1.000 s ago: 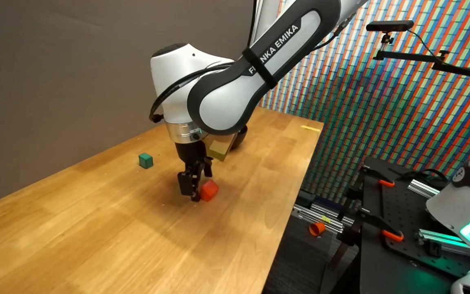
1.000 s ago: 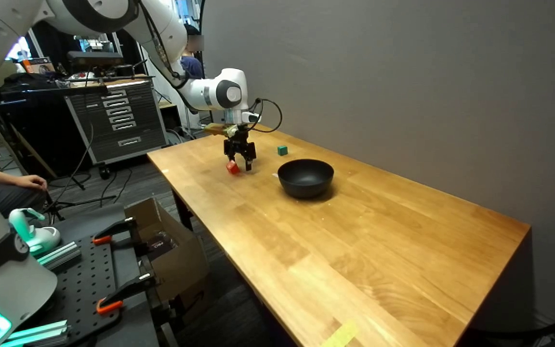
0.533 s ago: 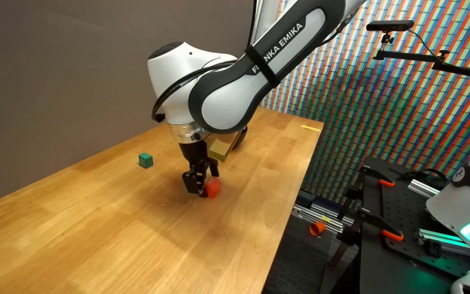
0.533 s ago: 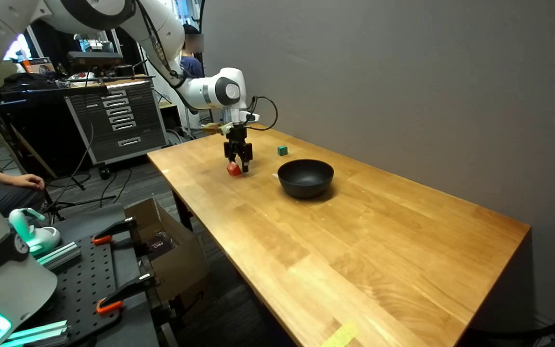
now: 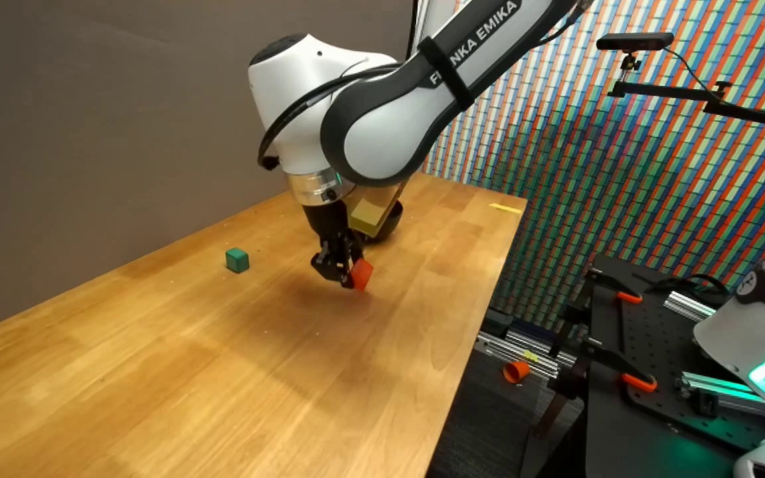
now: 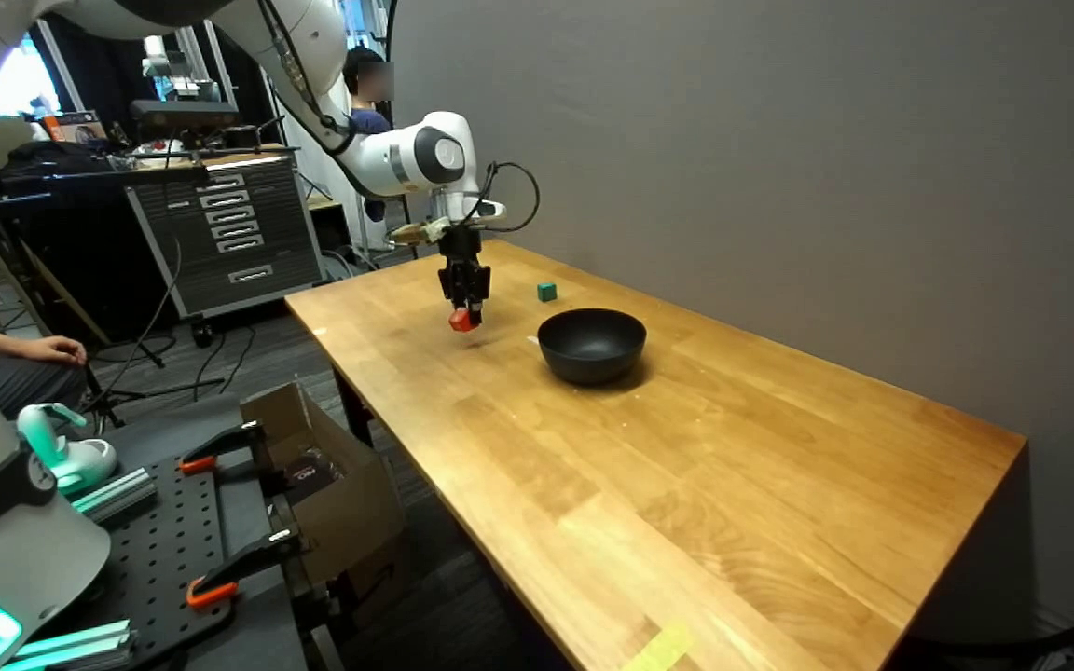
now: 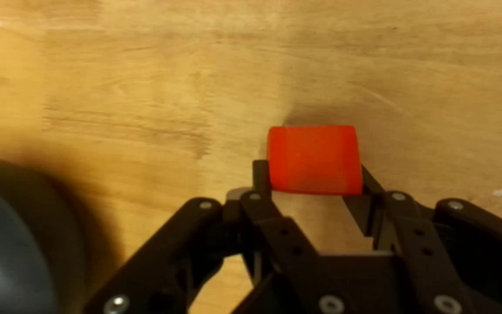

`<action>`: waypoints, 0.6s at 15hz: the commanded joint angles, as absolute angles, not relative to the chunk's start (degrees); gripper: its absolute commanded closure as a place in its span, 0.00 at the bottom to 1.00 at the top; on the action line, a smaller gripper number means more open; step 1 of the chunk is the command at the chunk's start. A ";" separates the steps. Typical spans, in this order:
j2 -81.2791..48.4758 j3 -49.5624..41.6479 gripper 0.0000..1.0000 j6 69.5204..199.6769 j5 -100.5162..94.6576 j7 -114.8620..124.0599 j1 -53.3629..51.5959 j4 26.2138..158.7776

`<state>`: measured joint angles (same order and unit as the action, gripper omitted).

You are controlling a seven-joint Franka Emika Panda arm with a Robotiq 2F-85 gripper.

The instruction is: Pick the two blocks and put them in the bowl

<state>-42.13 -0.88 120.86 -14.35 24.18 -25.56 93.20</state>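
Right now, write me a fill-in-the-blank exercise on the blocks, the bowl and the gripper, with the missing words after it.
1. The gripper holds the red block off the table; the other block, resting on it, is ____ in colour.
2. The number of blocks in the gripper's grasp is ____.
3. The bowl is coloured ____.
4. In the wrist view, the bowl shows in the lower ____ corner.

Missing words: green; one; black; left.

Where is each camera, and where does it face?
An exterior view: high, facing along the brown rectangular wooden table; white arm and base show.
An exterior view: roughly opposite, facing the round black bowl; arm and base too.
Wrist view: above the black gripper, which shows, facing down at the orange-red cube.
Both exterior views share the green cube.
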 commanded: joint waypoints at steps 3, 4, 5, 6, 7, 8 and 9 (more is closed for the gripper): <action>-29.27 -6.95 0.79 126.77 -26.98 32.87 -25.08 103.44; -28.38 -8.09 0.79 128.39 -30.10 34.03 -24.66 103.90; -27.74 -9.15 0.79 130.06 -33.35 35.96 -24.38 104.39; -27.71 -9.93 0.79 131.48 -36.13 37.10 -23.56 104.00; -27.67 -10.42 0.79 132.46 -38.60 38.67 -22.93 103.92; -28.29 -10.71 0.79 133.87 -41.25 39.53 -21.81 103.25; -28.76 -10.90 0.79 135.37 -43.62 40.87 -20.84 102.96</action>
<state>-29.36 -10.28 130.74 -37.19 36.70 -23.00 101.94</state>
